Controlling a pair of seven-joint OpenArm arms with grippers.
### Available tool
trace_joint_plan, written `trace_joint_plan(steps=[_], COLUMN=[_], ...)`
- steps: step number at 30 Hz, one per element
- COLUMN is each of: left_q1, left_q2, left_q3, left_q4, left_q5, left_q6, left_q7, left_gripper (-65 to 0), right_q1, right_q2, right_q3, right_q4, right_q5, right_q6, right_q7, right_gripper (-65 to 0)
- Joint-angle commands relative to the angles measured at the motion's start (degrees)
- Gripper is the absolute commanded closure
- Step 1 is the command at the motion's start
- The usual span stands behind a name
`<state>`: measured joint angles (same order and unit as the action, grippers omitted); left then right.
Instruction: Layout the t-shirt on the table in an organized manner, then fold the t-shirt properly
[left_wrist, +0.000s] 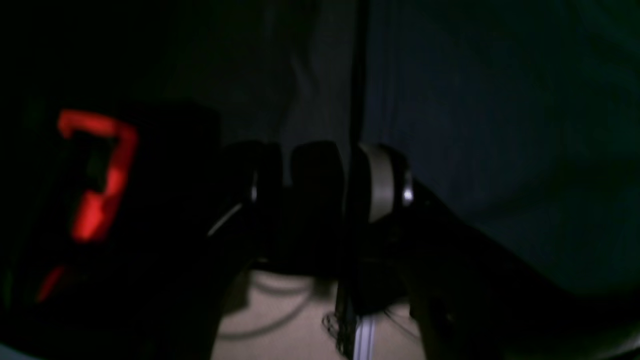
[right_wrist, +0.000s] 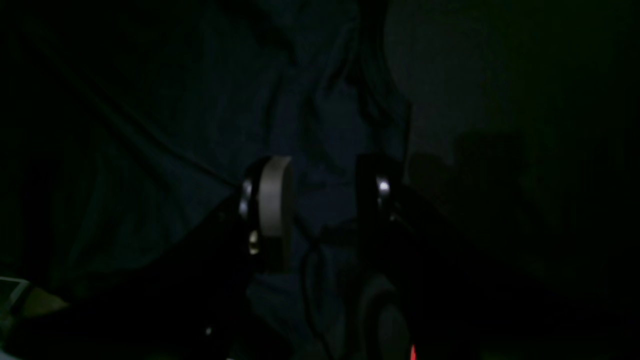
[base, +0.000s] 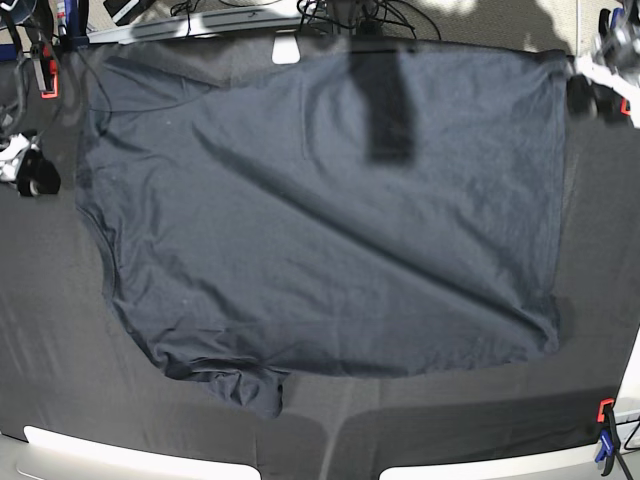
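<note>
Black cloth covers the table (base: 45, 320), a red clamp (left_wrist: 107, 175) to one side of the left jaws. The shirt (base: 330, 230) lies broadly spread between the two grippers. Left gripper (left_wrist: 322, 182) has its jaws spread near a corner; right gripper (right_wrist: 325, 192), jaws also parted, is just beside the opposite edge. Laying out seems in hand; next, likely lower both jaws, pinch the edges and pull the creases flat before folding.

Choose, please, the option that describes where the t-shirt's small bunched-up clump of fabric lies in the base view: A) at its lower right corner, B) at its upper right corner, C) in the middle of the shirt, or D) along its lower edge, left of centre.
D: the t-shirt bunches into crumpled folds there.
</note>
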<state>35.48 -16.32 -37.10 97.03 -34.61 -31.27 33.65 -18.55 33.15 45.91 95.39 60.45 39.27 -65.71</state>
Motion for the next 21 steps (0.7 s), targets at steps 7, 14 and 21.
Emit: trace_joint_plan(steps=[7,14,21], left_q1=[1.7,1.9,4.8], left_q2=[-0.8,-0.6,-0.3], left_q3=[-0.4,-0.4,-0.4], left_q4=[5.7,6.7,6.7], left_q5=[-0.9,-4.5,-4.8], left_q6=[2.1,2.1,2.2], left_q7=[5.4,10.1,10.8], left_gripper=[-21.6,-21.6,-21.6], right_q1=[0.6,0.5,0.6], right_q2=[1.6,-0.5,-6.6], right_q3=[0.5,-5.1,-12.6], right_q4=[0.9,0.9,3.1], right_q5=[3.6,6.2,7.3], right_q6=[0.7,0.7,0.7], right_q7=[0.7,0.7,0.7], right_gripper=[-20.6,-20.6,-20.6])
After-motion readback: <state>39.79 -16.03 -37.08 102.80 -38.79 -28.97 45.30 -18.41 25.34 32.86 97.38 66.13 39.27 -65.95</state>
